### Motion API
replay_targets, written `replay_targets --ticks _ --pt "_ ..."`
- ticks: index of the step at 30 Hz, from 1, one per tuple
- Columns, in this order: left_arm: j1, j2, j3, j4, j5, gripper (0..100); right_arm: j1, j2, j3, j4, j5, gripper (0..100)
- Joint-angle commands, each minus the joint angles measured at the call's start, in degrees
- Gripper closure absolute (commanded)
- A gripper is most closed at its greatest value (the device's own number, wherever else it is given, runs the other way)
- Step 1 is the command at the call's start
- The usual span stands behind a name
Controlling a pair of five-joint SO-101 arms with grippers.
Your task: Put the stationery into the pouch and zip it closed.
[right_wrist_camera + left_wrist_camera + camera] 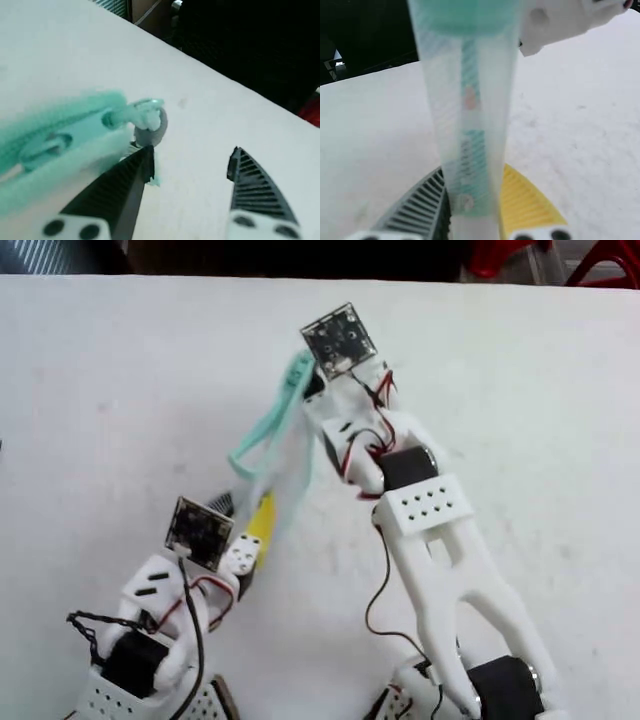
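nearest the lens, the left gripper [472, 172] is clamping one end of the translucent pouch [470, 100], its grey and yellow fingers [525, 205] narrowed onto the plastic. in the high view the pouch [288, 465] is slanting over the white table [120, 390] from that gripper [252, 525], at about 7 o'clock of centre, toward 1 o'clock, its teal far end reaching the right gripper [312, 380] near 12 o'clock. the right gripper [191, 152] is standing wide and holding nothing, one black finger [125, 180] just beside the pouch's end and its teal zipper pull [147, 117]. blurred teal shapes are showing through the pouch wall; what they are cannot be told.
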Motion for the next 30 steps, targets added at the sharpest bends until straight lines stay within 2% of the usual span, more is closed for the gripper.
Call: replay_targets --ticks 1,8,12,15,20,25,27,30 --pt "0.9 -0.5 -1.5 -1.9 -0.9 98 -0.4 -0.7 -1.4 -5.4 -0.5 76.9" --pt "0.9 -0.5 -1.5 -1.8 -0.9 98 0.0 -1.7 -0.8 -6.2 -0.5 76.9" --pt "0.8 -0.5 -1.7 -1.8 -1.0 98 -0.1 -7.8 0.8 -3.2 -0.1 76.9" --pt "0.9 -0.5 -1.9 -2.1 -5.3 98 -0.7 -14.9 2.7 1.7 1.1 76.9" --pt "0.7 -0.5 -3.3 -1.6 -16.5 98 -0.8 -25.9 5.1 13.6 15.9 76.9" --pt "0.8 -0.5 -7.6 5.8 -23.8 98 -0.4 -29.7 5.6 28.5 28.8 76.9" --pt "0.8 -0.5 -8.0 7.2 -25.7 98 -0.4 -29.8 5.6 31.8 31.1 76.9" --pt "0.8 -0.5 -7.8 7.6 -25.5 98 0.7 -30.2 5.6 32.5 29.1 76.9"
